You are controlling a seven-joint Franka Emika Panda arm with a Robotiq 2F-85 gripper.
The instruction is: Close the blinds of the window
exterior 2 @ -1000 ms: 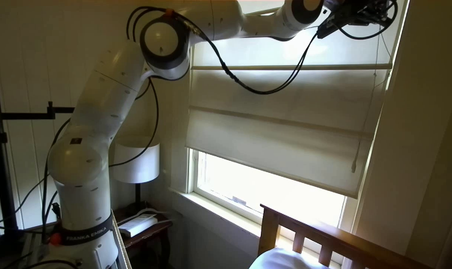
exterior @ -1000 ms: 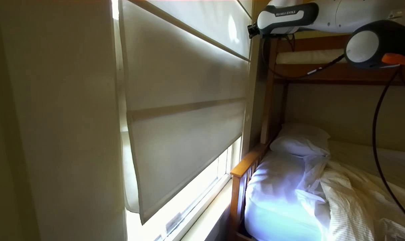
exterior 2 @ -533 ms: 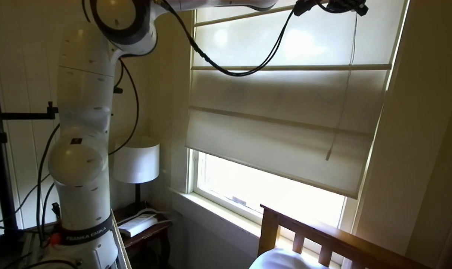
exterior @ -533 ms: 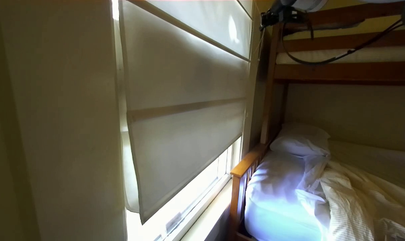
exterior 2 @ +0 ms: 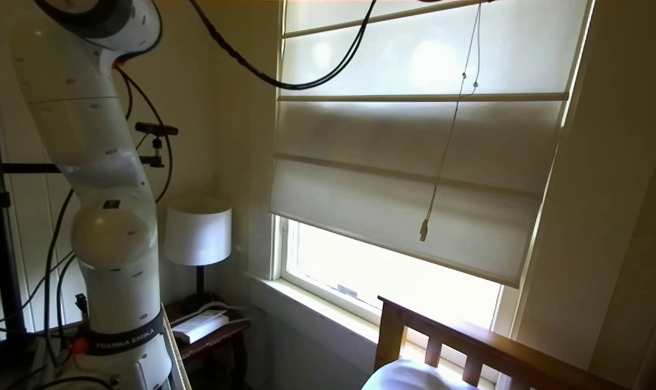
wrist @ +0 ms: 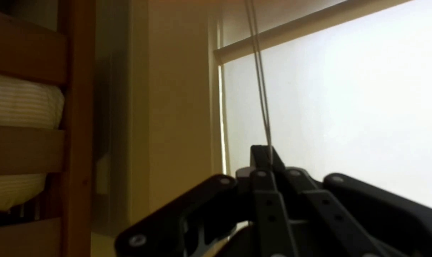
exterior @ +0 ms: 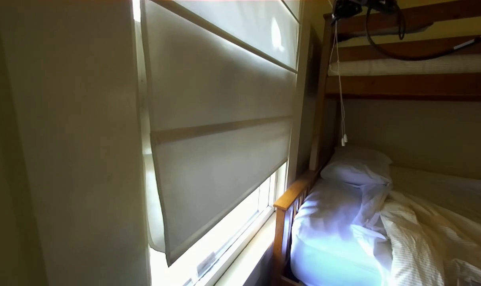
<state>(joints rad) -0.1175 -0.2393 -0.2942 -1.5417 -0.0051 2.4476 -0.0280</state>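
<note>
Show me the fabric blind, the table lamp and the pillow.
Fabric blind (exterior 2: 382, 135): in an exterior view, on its second-lowest panel.
Table lamp (exterior 2: 199, 235): in an exterior view, on its white lampshade.
Pillow (exterior: 355, 165): in an exterior view, on its white cover.

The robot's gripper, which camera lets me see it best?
The wrist view: the gripper is big and close there, and you can see it shut on thin cords. Both exterior views show less: the top edge cuts it off, leaving a small dark shape or, at most, a sliver.
</note>
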